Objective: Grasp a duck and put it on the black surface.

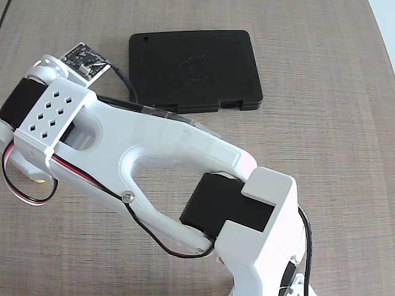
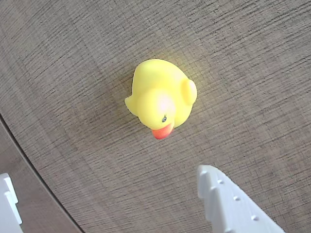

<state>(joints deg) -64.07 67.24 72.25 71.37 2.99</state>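
Wrist view gives you what the fixed view cannot: the duck point(image 2: 160, 99) in full, sitting on the woven grey table point(image 2: 73, 58), ahead of the claw point(image 2: 109, 201) and nearer its right finger than its left. One white finger point(image 2: 228, 204) with a row of small holes enters from the lower right; the other finger shows only as a sliver at the lower left corner. They stand spread wide, touching nothing, and the duck lies clear of both.

From the fixed view you get the layout instead. The white arm point(image 1: 160, 154) stretches across the frame and covers the claw, so you cannot see the fingers there, and only a speck of yellow peeps from under the arm's left end. The case point(image 1: 194, 71) lies flat on the table beyond the arm, up and to the right of the claw's end, with two notches on its near edge. A black cable crosses bare table just beside the case's left edge.

Around the duck you have bare table on every side. A dark curved line cuts across the wrist view's lower left, close behind the claw.

Your duck is bright yellow and rounded, with a red-orange beak pointing toward the claw, one small dark eye, and a stubby wing on its right side in the wrist view.
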